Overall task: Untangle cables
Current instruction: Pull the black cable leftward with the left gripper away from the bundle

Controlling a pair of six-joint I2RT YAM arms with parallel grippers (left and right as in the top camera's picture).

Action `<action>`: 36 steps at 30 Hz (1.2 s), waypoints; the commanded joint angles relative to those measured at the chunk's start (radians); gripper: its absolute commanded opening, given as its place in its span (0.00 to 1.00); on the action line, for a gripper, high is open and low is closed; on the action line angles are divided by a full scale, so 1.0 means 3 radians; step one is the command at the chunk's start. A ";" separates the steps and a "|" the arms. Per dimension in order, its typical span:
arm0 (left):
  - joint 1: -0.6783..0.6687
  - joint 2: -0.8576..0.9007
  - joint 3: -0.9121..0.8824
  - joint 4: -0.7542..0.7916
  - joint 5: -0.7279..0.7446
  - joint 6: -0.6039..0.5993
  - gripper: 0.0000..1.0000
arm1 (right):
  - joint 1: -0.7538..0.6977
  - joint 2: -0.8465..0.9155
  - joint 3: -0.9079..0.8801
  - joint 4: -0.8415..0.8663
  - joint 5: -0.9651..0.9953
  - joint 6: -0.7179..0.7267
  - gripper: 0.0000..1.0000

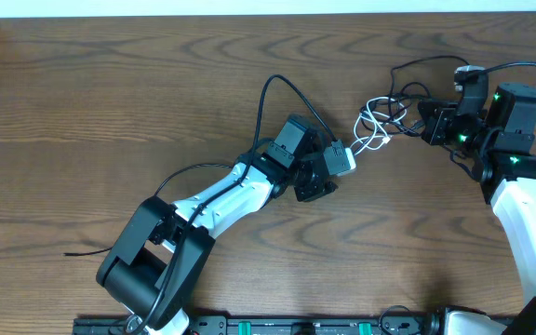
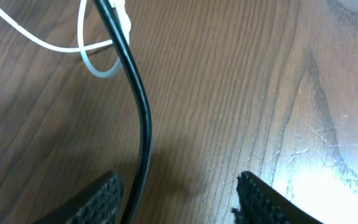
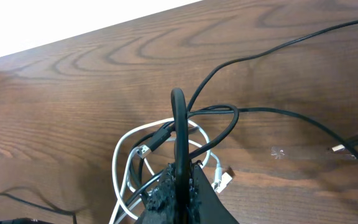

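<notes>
Two arms share one wide brown wood table (image 1: 110, 93), and you've got them meeting over its right half. L arm (image 1: 221, 200) reaches from the near edge diag. toward centre. R arm (image 1: 529, 214) stands at the right edge, bent in toward the same spot. The cables (image 1: 384, 116) lie bunched on the wood btwn the two tools, closer to the R one, w/ black strands trailing toward the far edge and the right. L gripper (image 2: 178, 190) is spread wide: its wrist cam shows you both ribbed pads (image 2: 101, 196) well apart, w/ a black cord (image 2: 143, 118) running down thru the gap just beside the left-hand pad in that view, not pinched. Can't tell if it touches that pad. R gripper (image 3: 180, 190) is clamped tight on a black cable (image 3: 179, 124), which stands up from the fingers as a narrow upright loop. Beyond that loop more black strands cross each other and fan out over the wood. The white cable (image 3: 115, 171) curls in a couple of loops under and around the black ones, left of the R tool in its cam. The L cam catches a white loop at top left too, crossed by the black cord. Smallest bits: a white plug (image 3: 226, 179) just right of the R fingers, and a metal-tipped plug (image 3: 339, 148) well apart, near that view's right edge.
</notes>
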 commanded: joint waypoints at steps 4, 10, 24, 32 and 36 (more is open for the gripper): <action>0.0005 0.0089 0.0008 0.0005 0.0005 0.0019 0.42 | 0.0031 -0.0058 0.0027 0.0008 -0.0106 0.0050 0.01; 0.0005 0.0183 0.0008 0.0094 -0.0023 0.0019 0.08 | 0.0029 -0.0058 0.0027 0.0004 -0.0127 0.0058 0.01; 0.0114 -0.0034 0.0008 0.0112 -0.1226 -0.0290 0.07 | 0.0029 -0.0058 0.0027 -0.0004 -0.0122 0.0058 0.01; 0.0876 -0.0518 0.0008 0.0010 -0.1682 -0.0811 0.07 | 0.0029 -0.0058 0.0027 -0.0004 -0.0116 0.0057 0.01; 0.1336 -0.0725 0.0008 -0.0154 -0.1938 -0.1105 0.07 | 0.0029 -0.0058 0.0027 -0.0001 -0.0114 0.0057 0.01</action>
